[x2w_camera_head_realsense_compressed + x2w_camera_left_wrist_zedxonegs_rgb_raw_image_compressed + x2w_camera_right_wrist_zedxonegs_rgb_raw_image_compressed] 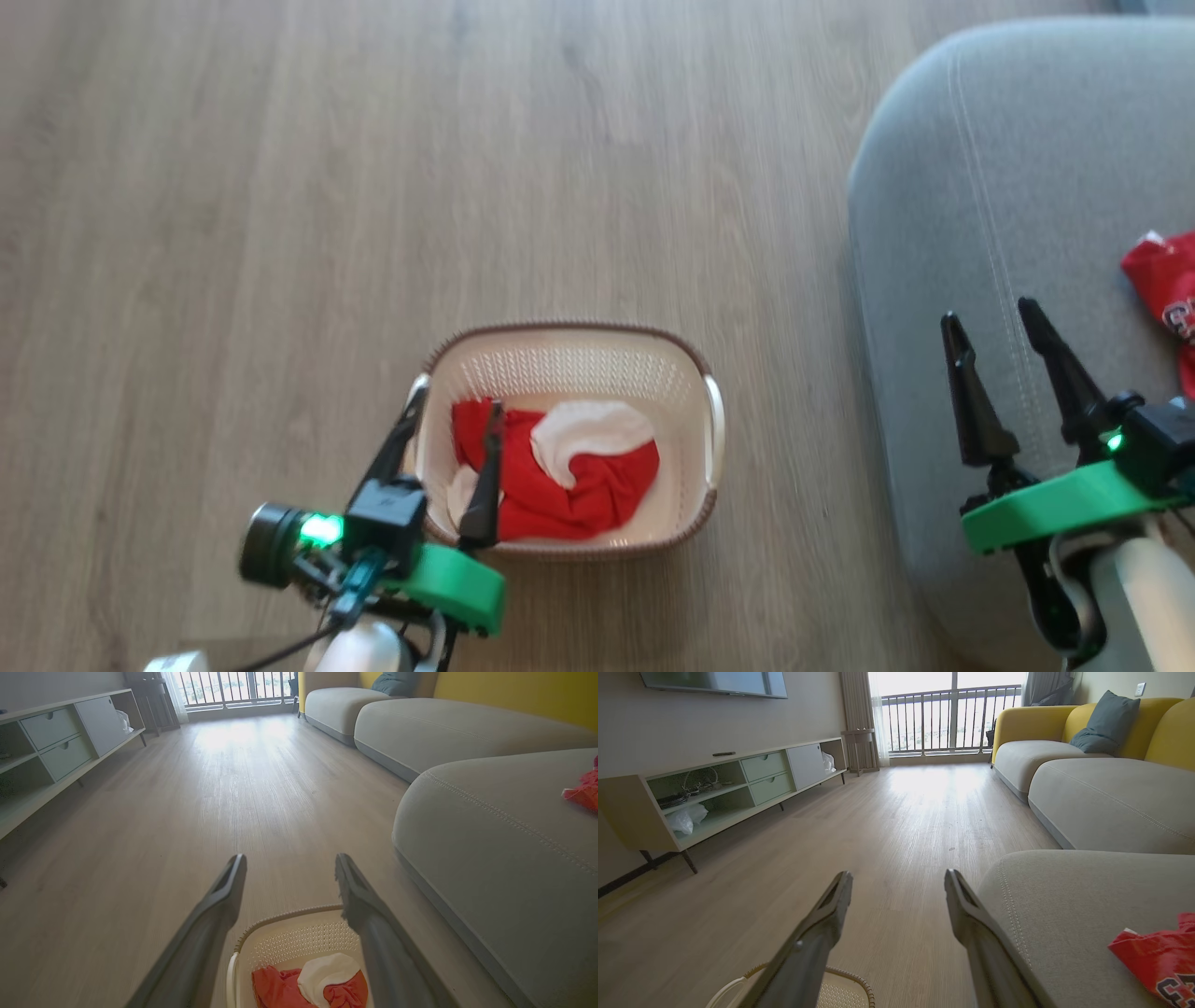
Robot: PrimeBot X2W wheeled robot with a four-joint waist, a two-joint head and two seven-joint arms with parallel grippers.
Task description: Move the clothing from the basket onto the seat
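Wood floor (373, 187), basket (560, 366) near seat (1027, 140), cabinet (714, 788) beyond

Clothing (560, 481) in basket (569, 359), seat (1008, 187) rightward

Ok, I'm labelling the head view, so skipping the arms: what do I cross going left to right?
Wooden floor → basket holding red-and-white clothing → seat → red garment lying on the seat.

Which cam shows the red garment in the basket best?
Head view: it looks straight down into the basket, so the red-and-white garment lies nearly whole. Left wrist view crops it at the bottom edge. Right wrist view catches the basket's rim.
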